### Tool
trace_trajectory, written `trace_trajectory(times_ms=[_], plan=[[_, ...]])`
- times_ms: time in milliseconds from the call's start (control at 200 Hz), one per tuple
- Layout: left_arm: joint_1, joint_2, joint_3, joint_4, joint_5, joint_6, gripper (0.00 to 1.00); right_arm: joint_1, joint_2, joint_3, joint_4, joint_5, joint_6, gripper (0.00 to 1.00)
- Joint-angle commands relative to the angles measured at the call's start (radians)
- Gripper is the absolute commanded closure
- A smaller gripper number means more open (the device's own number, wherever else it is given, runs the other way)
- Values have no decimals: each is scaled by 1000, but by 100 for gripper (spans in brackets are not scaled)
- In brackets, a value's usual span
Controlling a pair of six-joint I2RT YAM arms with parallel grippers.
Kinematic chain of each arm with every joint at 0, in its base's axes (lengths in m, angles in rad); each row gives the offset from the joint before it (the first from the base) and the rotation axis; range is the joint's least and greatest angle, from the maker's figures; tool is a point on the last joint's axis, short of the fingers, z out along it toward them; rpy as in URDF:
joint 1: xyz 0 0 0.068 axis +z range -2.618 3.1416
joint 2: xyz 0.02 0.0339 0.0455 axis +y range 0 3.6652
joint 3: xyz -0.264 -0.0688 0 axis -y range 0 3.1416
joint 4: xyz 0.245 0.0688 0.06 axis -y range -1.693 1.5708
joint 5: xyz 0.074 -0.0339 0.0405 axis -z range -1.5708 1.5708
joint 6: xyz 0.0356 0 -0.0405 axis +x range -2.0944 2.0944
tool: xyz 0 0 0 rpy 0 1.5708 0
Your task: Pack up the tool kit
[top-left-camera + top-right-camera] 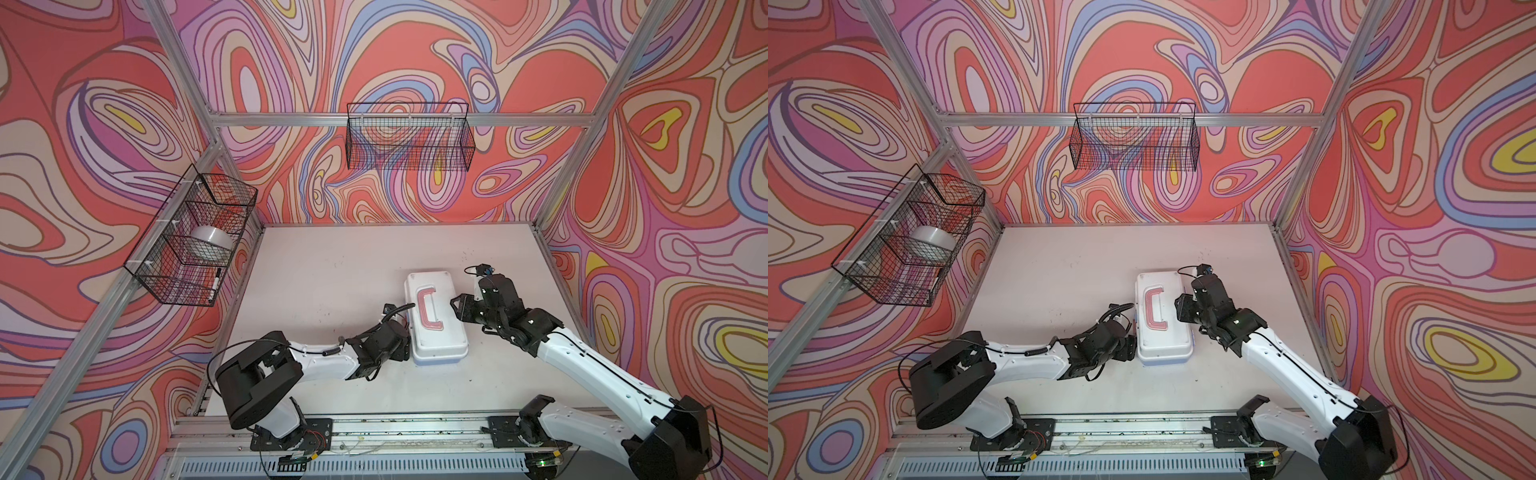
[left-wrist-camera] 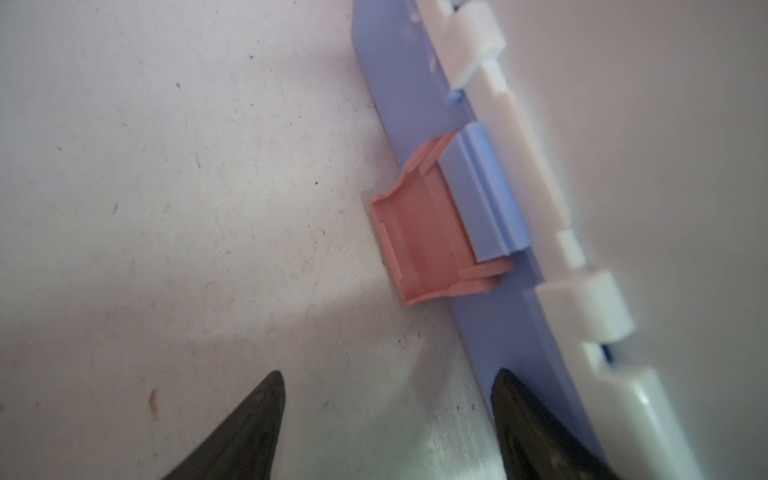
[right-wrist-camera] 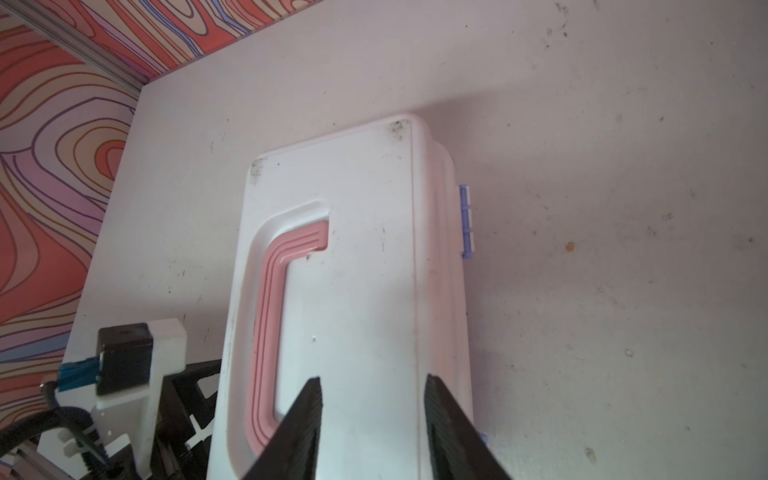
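While its lid (image 1: 432, 280) lies down on the base, the white rounded plastic tool kit box (image 1: 446, 340) with a pink-red U-shaped handle (image 1: 422, 309) sits on the pale tabletop (image 1: 332, 282), right of centre in both top views, its long sides running near to far. The left gripper (image 1: 408, 338) is low at the box's left side toward the near end, its jaws hidden behind the wrist. The right gripper (image 1: 455, 305) reaches in over the box's right edge. A black wire basket (image 1: 195, 237) on the left wall holds a whitish roll (image 1: 208, 243) and a marker pen (image 1: 216, 282), and a long black wire basket (image 1: 409, 137) hangs on the far wall. Left wrist view: the left gripper (image 2: 386, 374) stands open, with only bare table between its black fingertips (image 2: 266, 411). One tip is at the light blue base (image 2: 415, 104), though contact cannot be told. A pink-red latch (image 2: 424, 237) juts from that base out over the table, away from the lid. Right wrist view: the right gripper (image 3: 372, 378) hangs over the lid with jaws apart, clasping nothing. The handle lies flat in its recess beside one fingertip, and a light blue hinge (image 3: 466, 220) shows on the box's right side.
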State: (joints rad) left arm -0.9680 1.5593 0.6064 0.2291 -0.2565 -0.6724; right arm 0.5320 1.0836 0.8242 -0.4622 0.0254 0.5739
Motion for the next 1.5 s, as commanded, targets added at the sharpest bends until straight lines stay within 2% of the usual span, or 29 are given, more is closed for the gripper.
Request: trace_trajectory(times_ms=[0,100,245,561,711,1492], plan=[[-9,32,-47,147,-87,26,21,7,1,-10,14,6,3,58],[-9,61,-67,237,-83,37,22,7,1,-7,13,8,3,58],[-9,108,-59,271,-72,40,22,7,3,-1,16,7,4,58],[-9,163,-46,302,-134,35,24,7,0,-9,10,13,9,59],[-10,163,-57,314,-186,32,25,7,1,-9,9,11,9,59],[-9,75,-81,292,-264,50,26,6,12,-6,7,-8,10,60]])
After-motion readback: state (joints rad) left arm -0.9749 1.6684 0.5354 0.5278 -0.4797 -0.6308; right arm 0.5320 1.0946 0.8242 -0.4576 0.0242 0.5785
